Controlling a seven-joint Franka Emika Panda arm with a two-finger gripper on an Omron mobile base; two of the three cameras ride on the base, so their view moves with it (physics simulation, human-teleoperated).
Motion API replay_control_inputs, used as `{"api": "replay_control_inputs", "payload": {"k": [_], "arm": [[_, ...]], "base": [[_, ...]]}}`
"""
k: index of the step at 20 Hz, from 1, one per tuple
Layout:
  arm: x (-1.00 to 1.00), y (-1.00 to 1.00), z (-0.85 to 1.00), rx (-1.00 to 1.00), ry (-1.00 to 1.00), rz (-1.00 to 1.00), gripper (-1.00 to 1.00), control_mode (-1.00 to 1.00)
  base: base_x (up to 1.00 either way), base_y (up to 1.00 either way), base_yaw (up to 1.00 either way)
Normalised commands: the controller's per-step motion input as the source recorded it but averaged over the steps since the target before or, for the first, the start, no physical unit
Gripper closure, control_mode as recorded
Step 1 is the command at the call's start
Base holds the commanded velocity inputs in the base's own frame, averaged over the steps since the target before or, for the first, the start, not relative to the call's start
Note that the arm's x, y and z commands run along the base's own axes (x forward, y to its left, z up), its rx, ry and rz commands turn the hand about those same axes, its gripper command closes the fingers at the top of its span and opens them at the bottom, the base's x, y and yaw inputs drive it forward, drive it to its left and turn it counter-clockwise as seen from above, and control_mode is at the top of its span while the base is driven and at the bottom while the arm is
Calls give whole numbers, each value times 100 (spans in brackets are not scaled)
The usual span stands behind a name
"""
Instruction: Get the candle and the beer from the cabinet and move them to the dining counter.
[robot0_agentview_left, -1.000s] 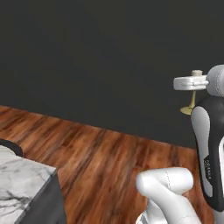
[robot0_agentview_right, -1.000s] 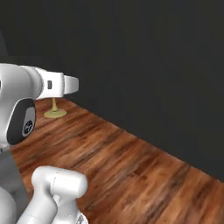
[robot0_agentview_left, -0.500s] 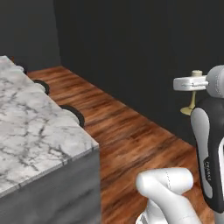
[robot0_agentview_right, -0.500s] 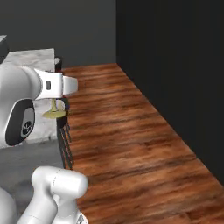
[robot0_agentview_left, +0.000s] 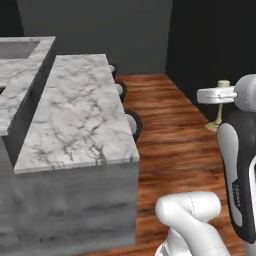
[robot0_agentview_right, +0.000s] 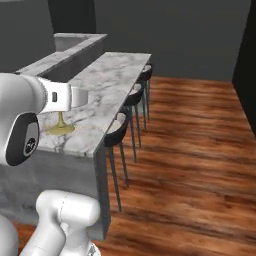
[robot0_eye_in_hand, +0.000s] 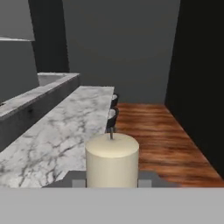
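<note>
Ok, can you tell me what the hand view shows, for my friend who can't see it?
A fat cream candle with a tiny wick stands close up at the bottom, in the robot's gripper. Behind it a long white marble counter runs away on the left, dark stools line its edge, and brown wood floor lies on the right.

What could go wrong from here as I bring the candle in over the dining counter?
The candle rides upright between the fingers; a jolt could tilt it. Its brass base hangs below the hand and might clip the dining counter edge. The black stools crowd that side, so the base could bump them.
</note>
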Motion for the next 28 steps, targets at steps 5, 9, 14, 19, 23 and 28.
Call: {"api": "replay_control_inputs", "payload": {"k": [5,9,14,19,23,28], "arm": [[0,0,0,0,0,0,100,100],[0,0,0,0,0,0,100,100],[0,0,0,0,0,0,100,100],[0,0,0,0,0,0,100,100],[0,0,0,0,0,0,100,100],[0,0,0,0,0,0,100,100]], "base": [[29,-79,68],[30,-88,64],[36,-100,56],[49,-100,53],[50,-100,53],[50,-100,54]]}}
